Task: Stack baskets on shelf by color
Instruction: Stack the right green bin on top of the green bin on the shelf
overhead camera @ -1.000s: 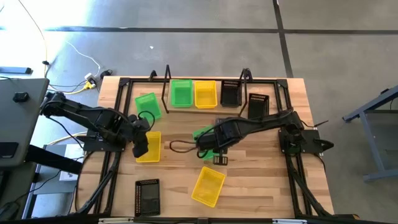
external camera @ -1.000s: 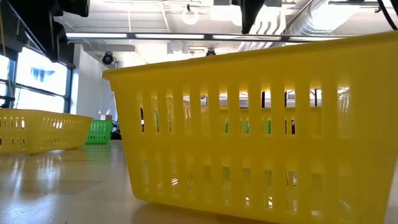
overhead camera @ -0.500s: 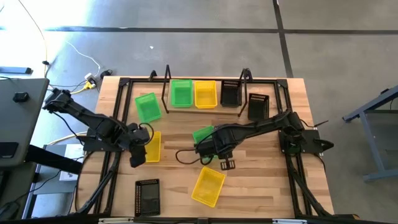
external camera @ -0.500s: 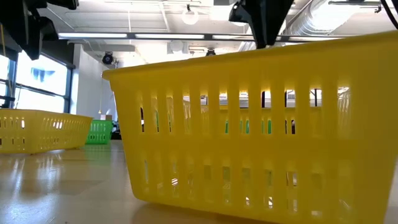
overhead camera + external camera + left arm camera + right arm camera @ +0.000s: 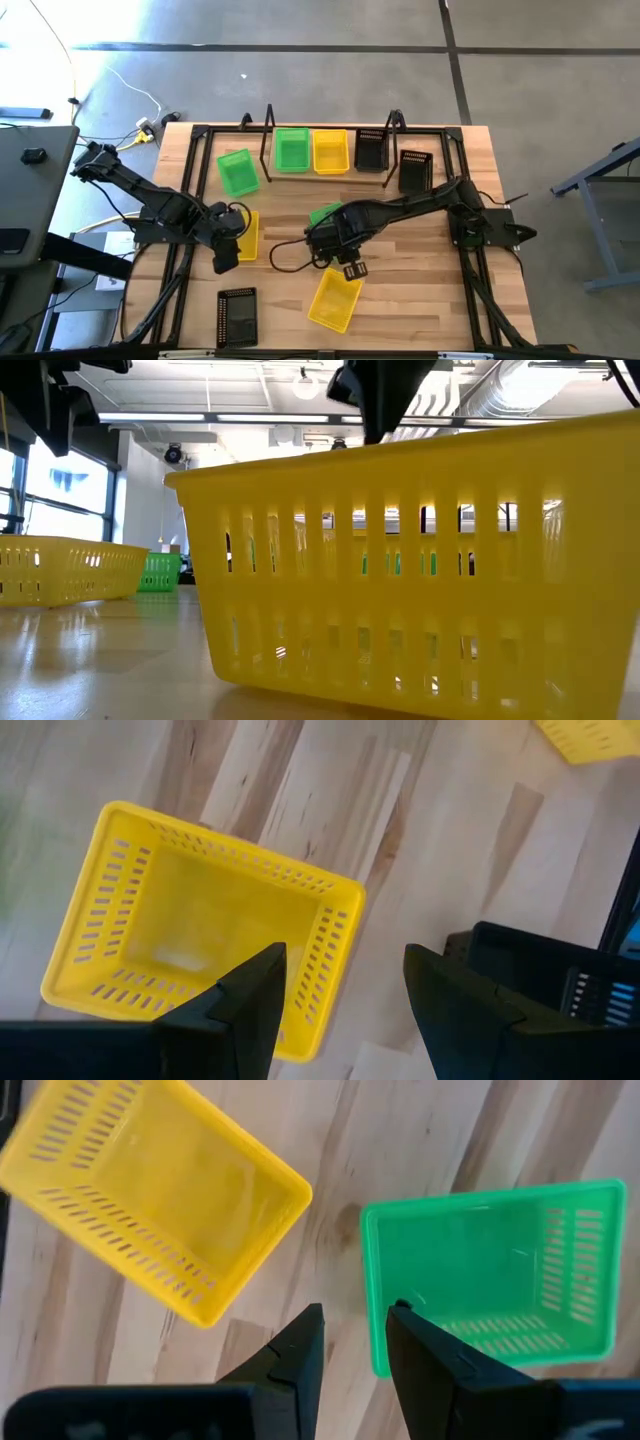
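Where slotted, bright yellow basket (image 5: 200, 925)

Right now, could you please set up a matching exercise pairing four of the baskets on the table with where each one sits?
Things:
1. black basket
2. green basket
3. yellow basket
4. second black basket

Places:
A. near front edge, left of centre
B. on the shelf, at its right end
C. on the table, just left of the shelf
D. front centre, next to the right hand

Pairs: 1-B, 2-C, 3-D, 4-A
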### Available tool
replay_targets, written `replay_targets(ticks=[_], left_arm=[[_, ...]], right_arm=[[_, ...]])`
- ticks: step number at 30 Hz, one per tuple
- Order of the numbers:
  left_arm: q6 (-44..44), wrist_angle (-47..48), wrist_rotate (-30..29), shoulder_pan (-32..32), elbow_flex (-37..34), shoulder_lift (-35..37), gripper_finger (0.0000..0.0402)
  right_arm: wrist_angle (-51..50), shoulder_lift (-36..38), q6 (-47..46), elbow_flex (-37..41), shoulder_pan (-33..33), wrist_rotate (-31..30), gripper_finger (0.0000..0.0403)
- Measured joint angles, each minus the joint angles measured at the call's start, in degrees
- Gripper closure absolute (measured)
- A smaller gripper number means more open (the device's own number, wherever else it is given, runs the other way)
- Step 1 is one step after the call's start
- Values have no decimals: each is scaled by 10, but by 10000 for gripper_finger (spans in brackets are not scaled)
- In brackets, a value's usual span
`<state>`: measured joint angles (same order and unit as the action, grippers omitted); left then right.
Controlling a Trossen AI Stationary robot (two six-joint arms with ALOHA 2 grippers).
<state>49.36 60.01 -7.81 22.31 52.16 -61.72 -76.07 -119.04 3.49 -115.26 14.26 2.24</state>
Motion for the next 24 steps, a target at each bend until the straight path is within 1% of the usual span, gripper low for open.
replay_targets(ticks=[12, 17, 24], left_arm=[[0, 0, 2, 12, 0, 0, 206], [0, 0, 2, 23, 0, 0, 206], [0, 0, 1, 33, 0, 0, 206]], right_arm=[[-5, -89, -11, 0, 0, -1, 304], [-15, -114, -25, 0, -2, -39, 304], [-12, -129, -46, 1, -9, -47, 304]])
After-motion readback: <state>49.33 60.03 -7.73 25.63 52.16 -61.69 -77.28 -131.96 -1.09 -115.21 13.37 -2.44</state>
